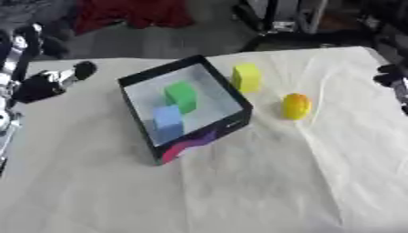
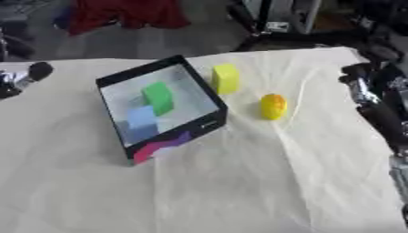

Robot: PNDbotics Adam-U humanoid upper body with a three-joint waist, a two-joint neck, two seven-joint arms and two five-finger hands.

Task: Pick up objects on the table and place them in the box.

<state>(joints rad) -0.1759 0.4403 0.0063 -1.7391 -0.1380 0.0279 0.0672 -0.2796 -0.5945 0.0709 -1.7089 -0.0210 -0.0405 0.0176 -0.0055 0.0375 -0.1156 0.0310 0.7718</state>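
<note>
A black-walled box (image 1: 201, 139) with a white floor stands left of the table's centre, tilted toward me. Inside it lie a green block (image 1: 181, 95) and, nearer me, a pale blue block (image 1: 168, 119). A yellow block (image 1: 247, 77) stands on the cloth just outside the box's right wall. Further right lies a yellow-orange rounded object (image 1: 296, 106). My left hand (image 1: 49, 82) hovers at the left, apart from the box, with a finger stretched out and nothing in it. My right hand (image 2: 359, 79) is at the table's right edge, well right of the rounded object, touching none of the objects.
A wrinkled white cloth (image 1: 239, 182) covers the table, with a broad bare stretch in front of the box. Beyond the far edge are a red cloth (image 1: 131, 13) and dark equipment (image 1: 279, 18) on the floor.
</note>
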